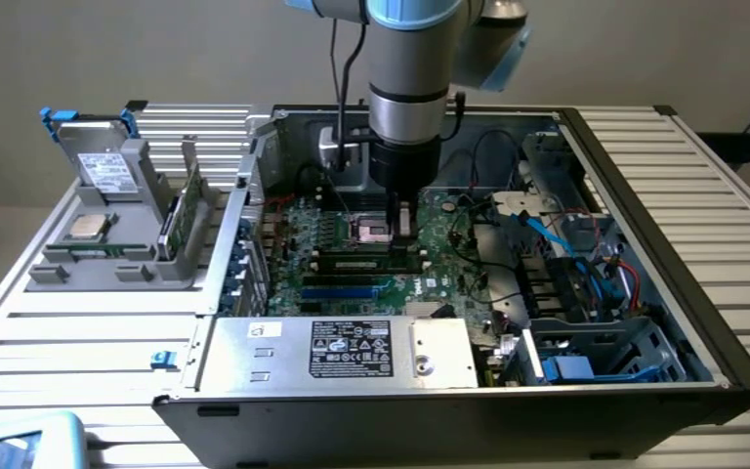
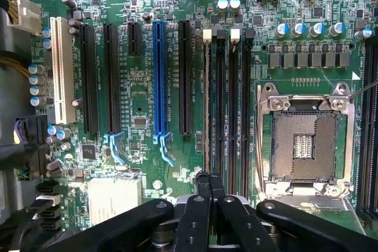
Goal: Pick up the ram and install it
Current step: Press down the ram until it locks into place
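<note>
A long, narrow green stick (image 1: pixel 89 252), the ram by its look, lies along the front of the grey holder (image 1: pixel 47 277) at the exterior view's left. My gripper (image 1: pixel 401 231) is far from it, low inside the open computer case over the motherboard (image 1: pixel 447 220). In the wrist view my gripper (image 2: pixel 210 176) is shut, fingertips pressed together with nothing between them, at the end of the black memory slots (image 2: pixel 220 98). A thin pale line (image 2: pixel 206 104) runs along the slot nearest the tips. I cannot tell whether a stick sits in that slot.
The open processor socket (image 2: pixel 306 146) lies beside the slots. The holder also carries a broader green card (image 1: pixel 183 215), a silver chip (image 1: pixel 85 227) and a drive (image 1: pixel 104 171). A power supply box (image 1: pixel 336 349) and loose cables (image 1: pixel 570 244) crowd the case.
</note>
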Controlling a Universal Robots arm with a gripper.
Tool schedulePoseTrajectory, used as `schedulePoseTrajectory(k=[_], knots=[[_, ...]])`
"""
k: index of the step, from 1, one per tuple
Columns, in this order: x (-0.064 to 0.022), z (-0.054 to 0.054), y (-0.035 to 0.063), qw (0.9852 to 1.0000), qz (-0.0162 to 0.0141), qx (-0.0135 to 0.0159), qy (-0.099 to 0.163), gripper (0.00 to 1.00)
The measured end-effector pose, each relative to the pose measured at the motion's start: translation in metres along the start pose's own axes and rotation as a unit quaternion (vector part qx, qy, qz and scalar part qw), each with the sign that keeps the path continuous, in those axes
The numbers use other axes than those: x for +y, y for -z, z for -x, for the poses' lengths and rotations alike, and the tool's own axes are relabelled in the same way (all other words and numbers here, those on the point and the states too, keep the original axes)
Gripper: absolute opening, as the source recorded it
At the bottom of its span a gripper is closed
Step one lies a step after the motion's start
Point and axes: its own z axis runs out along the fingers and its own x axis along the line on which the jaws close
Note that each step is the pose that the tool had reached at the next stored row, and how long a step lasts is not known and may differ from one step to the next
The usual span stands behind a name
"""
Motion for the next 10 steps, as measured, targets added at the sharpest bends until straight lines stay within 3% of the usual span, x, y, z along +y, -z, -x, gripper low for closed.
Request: schedulePoseTrajectory(k=[6,7,10], knots=[[0.0000,0.0003,-0.0030,1.0000,0.0002,-0.0002,-0.001,0.11],[-0.0001,0.0004,-0.0008,1.0000,0.0002,-0.0013,-0.001,0.11],[0.0028,-0.0004,0.0049,1.0000,0.0039,-0.0016,-0.001,0.11]])
